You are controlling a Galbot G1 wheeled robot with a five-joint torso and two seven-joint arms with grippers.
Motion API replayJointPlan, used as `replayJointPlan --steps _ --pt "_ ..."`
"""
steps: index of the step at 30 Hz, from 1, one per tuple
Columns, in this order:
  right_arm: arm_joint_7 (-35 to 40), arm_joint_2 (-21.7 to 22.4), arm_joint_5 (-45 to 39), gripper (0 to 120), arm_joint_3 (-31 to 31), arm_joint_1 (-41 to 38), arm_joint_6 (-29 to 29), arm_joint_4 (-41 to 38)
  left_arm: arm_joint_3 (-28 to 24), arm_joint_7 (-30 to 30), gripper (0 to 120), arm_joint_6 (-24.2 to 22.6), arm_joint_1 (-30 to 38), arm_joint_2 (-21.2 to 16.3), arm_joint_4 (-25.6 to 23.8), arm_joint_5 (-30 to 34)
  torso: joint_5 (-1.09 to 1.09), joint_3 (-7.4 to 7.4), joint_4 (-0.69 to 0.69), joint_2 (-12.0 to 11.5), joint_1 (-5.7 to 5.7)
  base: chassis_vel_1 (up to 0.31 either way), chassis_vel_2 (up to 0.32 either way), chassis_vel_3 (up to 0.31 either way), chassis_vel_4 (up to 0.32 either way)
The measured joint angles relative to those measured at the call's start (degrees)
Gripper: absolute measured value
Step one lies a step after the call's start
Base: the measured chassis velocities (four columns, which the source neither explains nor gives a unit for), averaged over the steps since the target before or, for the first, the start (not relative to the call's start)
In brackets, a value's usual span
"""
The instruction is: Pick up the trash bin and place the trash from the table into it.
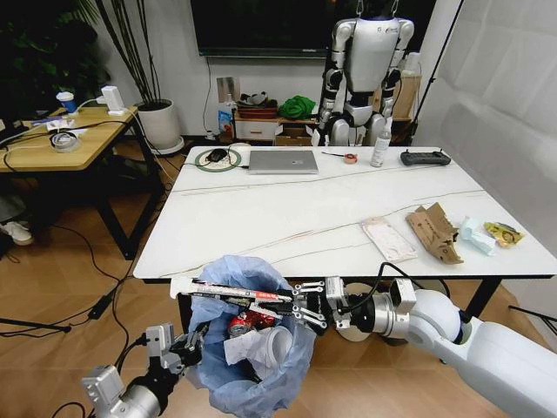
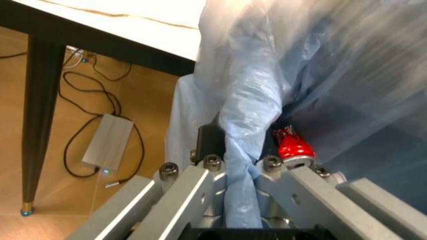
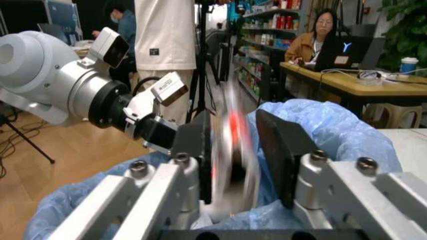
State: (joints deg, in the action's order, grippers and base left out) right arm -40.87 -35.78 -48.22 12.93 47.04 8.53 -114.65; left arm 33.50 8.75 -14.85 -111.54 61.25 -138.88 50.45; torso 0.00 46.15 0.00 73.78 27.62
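The bin (image 1: 252, 348), lined with a crinkled light-blue bag, hangs off the floor just below the near edge of the desk (image 1: 287, 218), a white marble-look top on black legs. Inside it lie a crushed red can (image 1: 244, 324) and crumpled white wrappers (image 1: 252, 348). The left gripper (image 1: 193, 341) sits at the bin's left rim, its fingers (image 2: 207, 172) pressed together on a fold of the bag and the rim. The right gripper (image 1: 306, 306) reaches in from the right at the bin's mouth; its fingers (image 3: 280, 145) stand apart, and a long white wrapper with red print (image 1: 235, 292) lies across the bin's top between them, blurred in the right wrist view, so I cannot tell whether the pads touch it. On the desk's right side rest a clear packet (image 1: 389, 237), torn brown cardboard (image 1: 435, 231), a pale wrapper (image 1: 475, 235) and a yellow wrapper (image 1: 503, 232), each just beside the next. At the far edge stand a laptop (image 1: 283, 162), a bottle (image 1: 380, 146) and a black controller (image 1: 425, 158).
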Motion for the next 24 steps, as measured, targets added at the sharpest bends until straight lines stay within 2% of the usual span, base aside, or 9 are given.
replayJointPlan --steps 2,5,7,12,13,16,19,20,24 --pt "-0.14 0.00 0.02 31 0.01 0.10 0.10 0.09 0.00 0.00 0 0.00 -0.03 0.03 0.00 -0.06 0.00 0.00 0.00 0.00 0.00 0.000 0.000 0.000 0.000" --pt "-0.66 -0.08 0.23 47 0.02 0.28 0.40 0.49 0.12 0.00 0 -0.05 -0.29 0.05 -0.06 -0.29 0.00 0.00 0.00 0.00 0.00 0.000 0.000 0.000 0.000" --pt "-0.70 -0.15 0.22 50 0.01 0.26 0.48 0.55 0.21 0.00 0 -0.06 -0.35 0.05 -0.13 -0.35 0.00 0.00 0.00 0.00 0.00 0.000 0.000 0.000 0.000" --pt "-0.38 -1.23 -1.45 73 -1.13 -0.03 0.61 0.54 0.35 -0.02 0 -0.09 -0.45 0.17 -0.18 -0.81 0.00 0.00 0.00 0.00 0.00 0.000 0.000 0.000 0.000" --pt "-0.38 -1.23 -1.45 73 -1.13 -0.03 0.61 0.54 0.35 -0.02 0 -0.09 -0.45 0.17 -0.18 -0.81 0.00 0.00 0.00 0.00 0.00 0.000 0.000 0.000 0.000" --pt "2.59 -2.66 -3.87 87 -4.41 -0.16 0.59 0.81 0.19 -0.02 0 -0.09 -0.50 0.42 0.59 -1.43 -0.01 0.00 0.00 0.00 0.00 0.000 0.000 0.000 0.000" --pt "13.68 -4.19 -4.80 97 -8.11 -0.37 0.81 1.88 -0.26 -0.20 0 -0.03 -0.32 0.88 1.50 -2.49 0.00 0.00 0.01 0.00 0.00 0.000 0.000 0.000 0.000" --pt "13.68 -4.19 -4.80 97 -8.11 -0.37 0.81 1.88 -0.26 -0.20 0 -0.03 -0.32 0.88 1.50 -2.49 0.00 0.00 0.01 0.00 0.00 0.000 0.000 0.000 0.000" --pt "35.37 -5.30 1.58 100 -11.22 0.09 0.62 4.95 -0.20 -0.61 0 0.20 -0.31 1.94 1.96 -3.41 0.00 0.00 0.00 0.00 0.00 0.000 0.000 0.000 0.000"
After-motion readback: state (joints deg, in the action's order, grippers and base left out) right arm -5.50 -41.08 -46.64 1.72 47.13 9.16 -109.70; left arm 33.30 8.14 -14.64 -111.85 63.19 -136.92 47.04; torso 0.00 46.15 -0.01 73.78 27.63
